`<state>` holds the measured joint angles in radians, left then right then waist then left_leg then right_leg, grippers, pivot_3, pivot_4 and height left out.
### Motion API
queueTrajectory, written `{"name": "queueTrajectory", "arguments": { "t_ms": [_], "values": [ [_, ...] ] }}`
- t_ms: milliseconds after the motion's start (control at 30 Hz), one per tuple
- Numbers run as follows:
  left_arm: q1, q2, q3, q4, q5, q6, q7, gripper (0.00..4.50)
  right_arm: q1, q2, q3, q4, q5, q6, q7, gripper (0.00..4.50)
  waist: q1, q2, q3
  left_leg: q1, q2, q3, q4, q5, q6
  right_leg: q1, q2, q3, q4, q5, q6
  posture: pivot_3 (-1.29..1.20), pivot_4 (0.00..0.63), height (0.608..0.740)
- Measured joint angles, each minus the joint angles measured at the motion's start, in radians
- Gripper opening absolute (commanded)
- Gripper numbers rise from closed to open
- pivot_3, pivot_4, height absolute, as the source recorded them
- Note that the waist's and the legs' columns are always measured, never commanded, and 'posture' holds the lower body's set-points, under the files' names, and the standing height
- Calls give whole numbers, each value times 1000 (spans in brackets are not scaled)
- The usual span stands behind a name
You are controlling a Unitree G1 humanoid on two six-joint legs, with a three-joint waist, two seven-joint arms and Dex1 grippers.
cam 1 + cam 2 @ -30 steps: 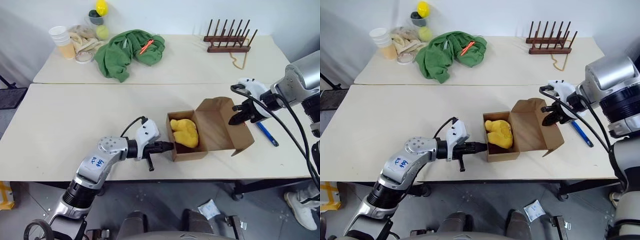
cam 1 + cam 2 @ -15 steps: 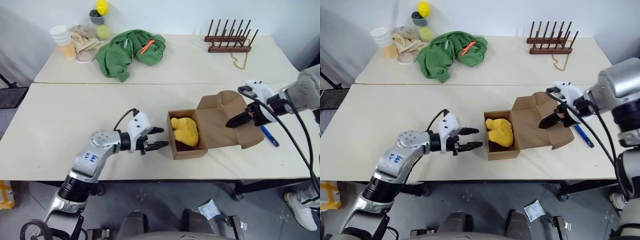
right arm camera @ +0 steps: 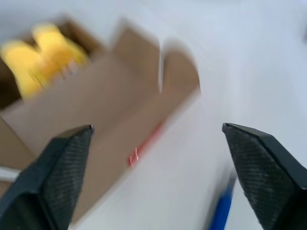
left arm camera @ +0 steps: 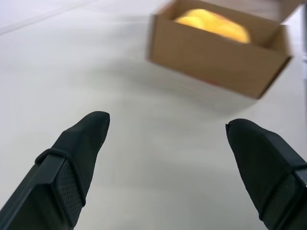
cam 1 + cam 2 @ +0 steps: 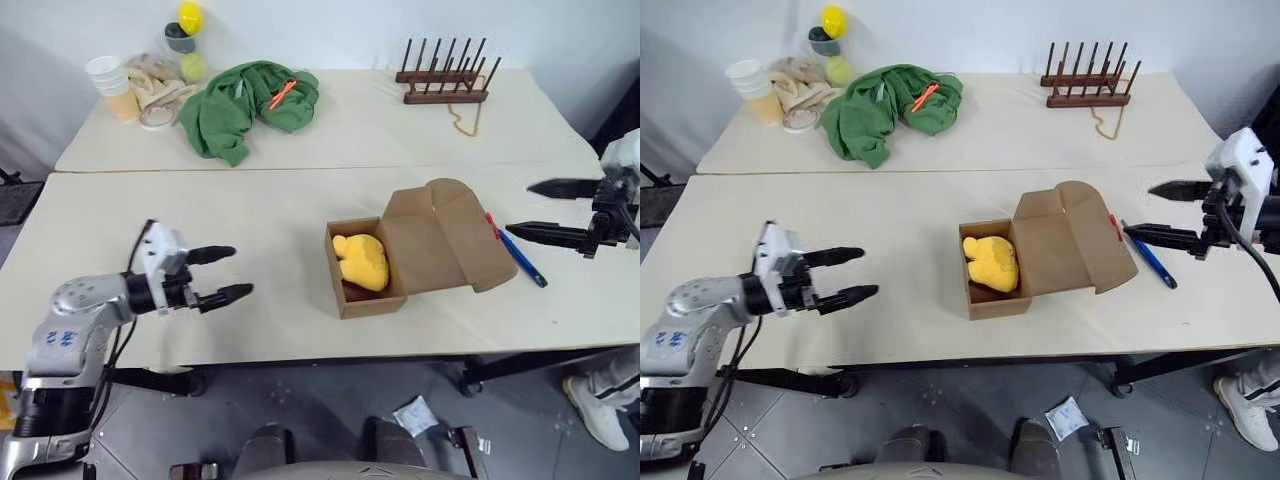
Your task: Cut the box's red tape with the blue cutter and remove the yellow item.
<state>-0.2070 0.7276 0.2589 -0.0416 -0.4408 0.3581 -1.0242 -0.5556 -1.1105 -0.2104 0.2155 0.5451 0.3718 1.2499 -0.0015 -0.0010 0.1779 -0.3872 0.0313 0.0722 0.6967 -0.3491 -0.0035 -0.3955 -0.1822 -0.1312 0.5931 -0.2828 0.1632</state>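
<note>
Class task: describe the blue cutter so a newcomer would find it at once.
Start at the open cardboard box on the near table. Just past its flung-back lid lies the blue cutter, flat on the tabletop. It is slim, pen-shaped and dark blue, unlike the orange stick on the green cloth.

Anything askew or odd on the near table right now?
Nothing damaged or spilled. The small brown cardboard box sits with its flap lid thrown back flat, the soft yellow lump still inside. The slim blue cutter lies on the table beside the lid.

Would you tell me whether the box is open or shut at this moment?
Open: the box has its flap lid folded back flat, exposing the yellow item inside.
</note>
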Motion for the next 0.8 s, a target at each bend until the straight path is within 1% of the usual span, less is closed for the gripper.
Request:
{"name": "queueTrajectory", "arguments": {
  "t_ms": [67,133,267,367,433,467,500,567,633,667,700,733,800],
  "values": [
    [63,36,39,43,10,-50,-19,4456,36,54,-61,-39,45,-28,14,4500,-3,0,0,1,0,0,-1,0,0,0,0,0,0,0,0,0,150,740],
    [122,68,81,100,12,-66,-43,4456,82,66,-85,-84,82,-20,42,4500,-2,0,0,1,0,0,-1,0,0,0,0,0,0,0,0,0,150,740],
    [171,72,153,113,-28,-57,-57,4456,151,102,-120,-190,128,-22,69,4500,13,0,0,0,0,-1,1,0,0,1,0,-1,0,0,0,0,150,740],
    [200,74,214,65,-124,55,-59,4456,251,137,-150,-294,151,-29,77,4500,22,0,0,1,0,-2,1,0,0,2,0,0,1,0,0,0,150,740],
    [188,87,214,12,-167,120,-55,4456,271,143,-154,-318,157,-25,73,4500,27,0,0,1,0,-2,2,0,0,2,0,0,1,0,0,0,150,740],
    [157,95,198,-13,-184,154,-47,4456,276,142,-165,-329,158,-24,71,4500,31,0,0,1,0,-2,2,0,0,2,0,0,1,0,0,0,150,740],
    [119,104,181,-40,-192,177,-42,4456,281,140,-178,-338,160,-24,70,4500,33,0,0,1,0,-3,3,0,0,3,0,0,1,0,0,0,150,740],
    [-2,132,95,-72,-191,223,-40,4456,315,116,-210,-343,160,-21,79,4500,43,-1,0,1,0,-3,3,0,0,3,0,0,1,0,0,0,150,740],
    [-160,175,-37,-108,-189,311,-61,4456,352,84,-242,-345,157,-12,90,4500,49,-1,0,1,-1,-3,3,0,0,3,0,0,1,0,0,0,150,740],
    [-228,179,-96,-122,-183,332,-75,4456,361,75,-259,-346,158,-4,91,4500,48,-1,0,1,-1,-2,3,0,0,3,0,0,1,0,0,0,150,740],
    [-325,165,-175,-122,-164,348,-88,4456,375,67,-280,-344,158,2,91,4500,50,-1,0,2,-1,-2,2,0,0,3,0,0,2,0,0,0,150,740],
    [-431,129,-255,-116,-135,359,-93,4456,379,61,-291,-343,157,5,90,4500,52,-1,0,1,-1,-2,3,0,0,3,0,0,2,0,0,0,150,740],
    [-570,65,-381,-89,-78,361,-106,4456,392,61,-308,-353,158,7,88,4500,52,-1,0,2,-1,-1,3,0,0,3,0,-1,2,0,0,0,150,740]
  ]
}}
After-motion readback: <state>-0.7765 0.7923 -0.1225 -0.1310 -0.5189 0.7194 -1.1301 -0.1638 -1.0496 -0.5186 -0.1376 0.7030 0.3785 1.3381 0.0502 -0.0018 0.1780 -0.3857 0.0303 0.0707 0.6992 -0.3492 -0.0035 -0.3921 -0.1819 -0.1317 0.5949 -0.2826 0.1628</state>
